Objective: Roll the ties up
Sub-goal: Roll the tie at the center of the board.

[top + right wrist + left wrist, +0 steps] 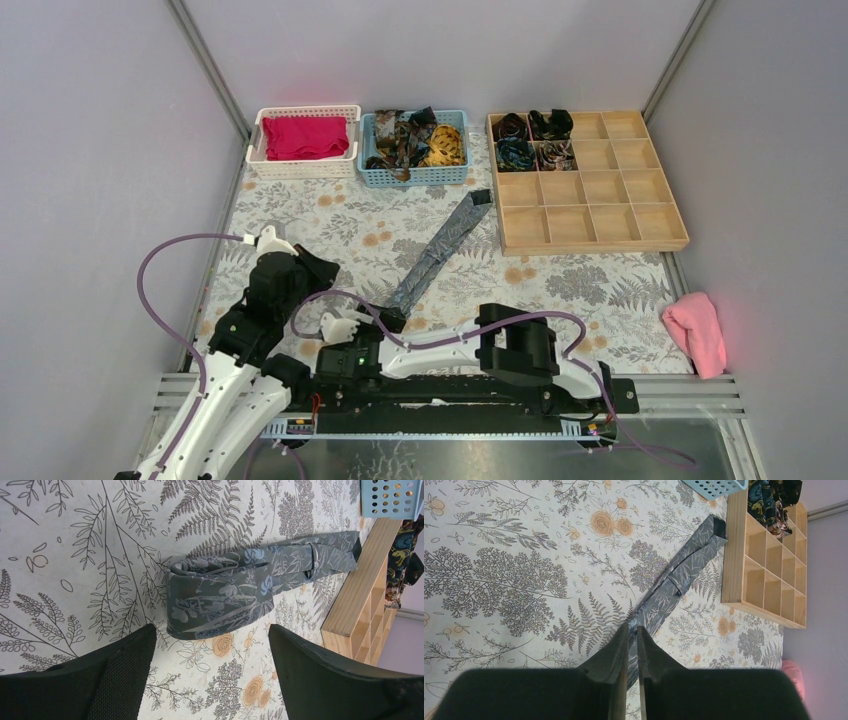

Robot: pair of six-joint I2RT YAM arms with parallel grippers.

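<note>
A grey leaf-patterned tie (440, 250) lies flat and diagonal on the floral tablecloth, its near end folded over on itself (220, 597). My right gripper (211, 630) stands open just short of that folded end, with nothing between its fingers; in the top view the right gripper (388, 320) sits at the tie's near tip. My left gripper (633, 628) is shut down to a thin slit and holds nothing, and the tie (684, 575) stretches away beyond its tips. In the top view the left gripper (322, 265) is left of the tie. Several rolled ties (532, 138) fill the wooden tray's far-left compartments.
A blue basket (415, 175) of loose ties and a white basket (305, 165) with magenta cloth stand at the back. The wooden compartment tray (600, 225) is at the back right. A pink cloth (695, 330) lies at the right edge. Purple cables loop near the arm bases.
</note>
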